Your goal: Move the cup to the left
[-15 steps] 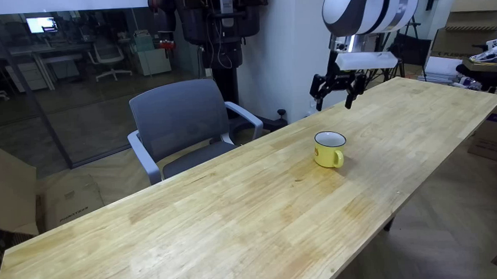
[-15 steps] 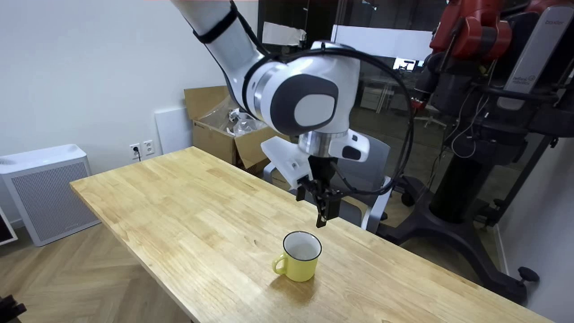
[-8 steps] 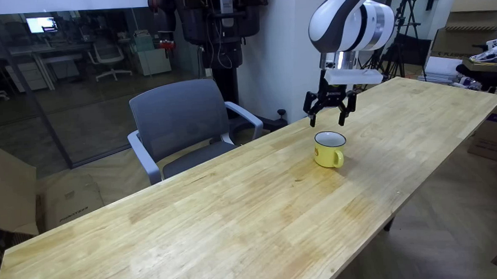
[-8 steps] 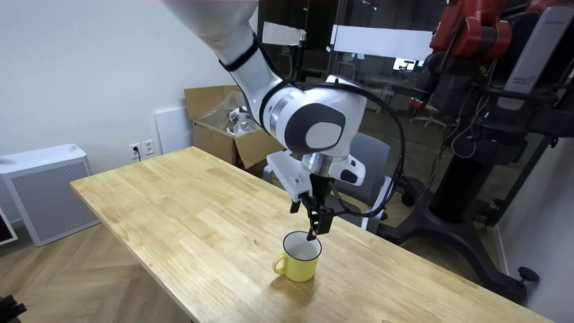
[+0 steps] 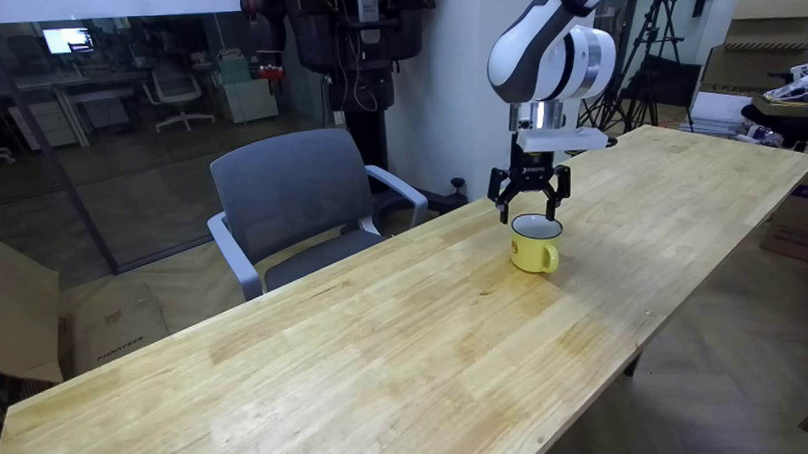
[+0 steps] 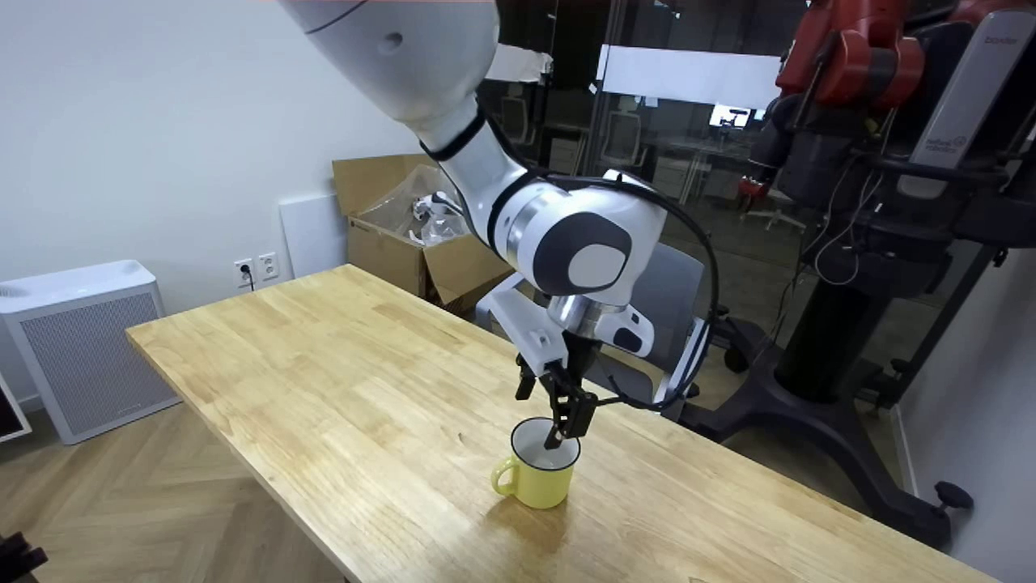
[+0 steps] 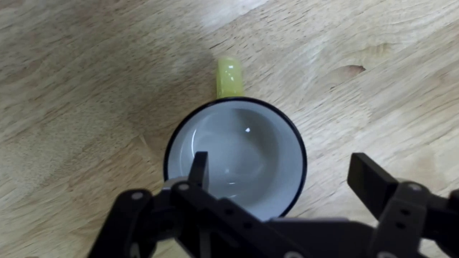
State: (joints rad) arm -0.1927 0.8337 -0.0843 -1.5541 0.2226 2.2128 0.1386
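The cup is a small yellow mug with a white inside and a dark rim. It stands upright on the wooden table in both exterior views [image 5: 530, 255] [image 6: 544, 482] and fills the middle of the wrist view [image 7: 236, 143], its handle towards the top. My gripper, seen in both exterior views [image 5: 528, 215] [image 6: 541, 414] and the wrist view [image 7: 279, 158], is open and empty at about rim height. In the wrist view one finger overlaps the cup's opening and the other is off to the right, beyond the rim. I cannot tell whether the finger is inside the cup.
The long wooden table [image 5: 356, 368] has a grey chair [image 5: 291, 191] at its far side. A dark robot with red arms [image 6: 842, 324] stands beyond. An open cardboard box [image 6: 388, 255] and a white air purifier [image 6: 89, 348] stand past the table's end.
My gripper has come down and towards the cup, from well above it to about rim height. It stays open. The cup has not moved.
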